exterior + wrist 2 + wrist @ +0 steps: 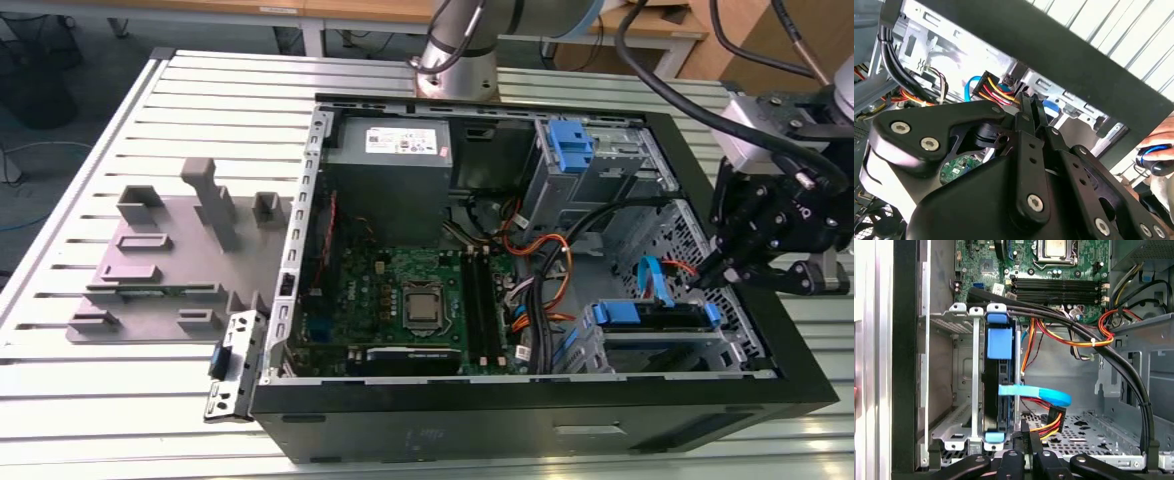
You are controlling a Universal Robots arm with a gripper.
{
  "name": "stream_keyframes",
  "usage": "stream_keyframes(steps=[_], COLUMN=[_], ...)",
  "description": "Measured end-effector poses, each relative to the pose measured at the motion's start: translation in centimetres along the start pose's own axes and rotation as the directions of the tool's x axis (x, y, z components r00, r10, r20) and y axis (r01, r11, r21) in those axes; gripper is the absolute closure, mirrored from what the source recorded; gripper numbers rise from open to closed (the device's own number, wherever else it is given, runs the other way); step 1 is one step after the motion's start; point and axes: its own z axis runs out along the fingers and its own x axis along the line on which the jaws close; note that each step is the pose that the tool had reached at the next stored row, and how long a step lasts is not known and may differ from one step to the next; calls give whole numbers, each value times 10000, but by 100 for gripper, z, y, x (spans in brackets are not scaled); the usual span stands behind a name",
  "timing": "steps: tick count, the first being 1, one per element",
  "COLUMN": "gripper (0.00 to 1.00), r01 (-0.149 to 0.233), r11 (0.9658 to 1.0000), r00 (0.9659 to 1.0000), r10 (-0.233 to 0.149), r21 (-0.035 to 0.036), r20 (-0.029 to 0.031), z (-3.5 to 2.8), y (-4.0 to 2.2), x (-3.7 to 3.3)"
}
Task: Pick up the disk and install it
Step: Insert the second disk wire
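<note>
The disk (649,322) sits in the metal drive cage (674,350) at the open computer case's corner, on the exterior view's right, with its blue carrier rails showing at both ends. In the first wrist view the disk (995,407) stands edge-on between the cage walls, and a blue flat cable (1040,394) runs from it. My gripper (717,272) hangs just above the case's side wall, beside the cage. Its fingers are shut together with nothing between them, as both wrist views show (1024,437) (1026,107). The gripper is apart from the disk.
A grey power supply (390,145) and a blue bracket (570,145) on the upper cage stand at the case's far end. The motherboard (414,300) and bundled cables (1089,340) fill the middle. A grey fixture (174,260) lies outside, on the exterior view's left. A person's hand (1160,172) is near the case.
</note>
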Motion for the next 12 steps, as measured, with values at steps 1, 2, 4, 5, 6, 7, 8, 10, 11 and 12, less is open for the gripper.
stream_keyframes(steps=[1, 2, 4, 5, 6, 7, 8, 10, 11, 12], gripper=[84, 84, 84, 84, 84, 84, 84, 84, 84, 84], r01=[0, 0, 0, 0, 0, 1, 1, 0, 0, 1], r11=[10000, 10000, 10000, 10000, 10000, 10000, 10000, 10000, 10000, 10000], r00=[10000, 10000, 10000, 10000, 10000, 10000, 10000, 10000, 10000, 10000], r10=[0, 0, 0, 0, 0, -1, -1, 0, 0, -1], r21=[11, 17, 20, 20, 20, 20, 20, 20, 20, 20], r20=[0, 1, 0, -1, 0, 1, 1, -1, -1, 1], z=[0, 0, 0, 0, 1, 3, 4, 6, 8, 12], y=[19, 33, 50, 55, 58, 59, 60, 61, 62, 61], x=[1, 2, 10, 17, 26, 37, 52, 83, 98, 110])
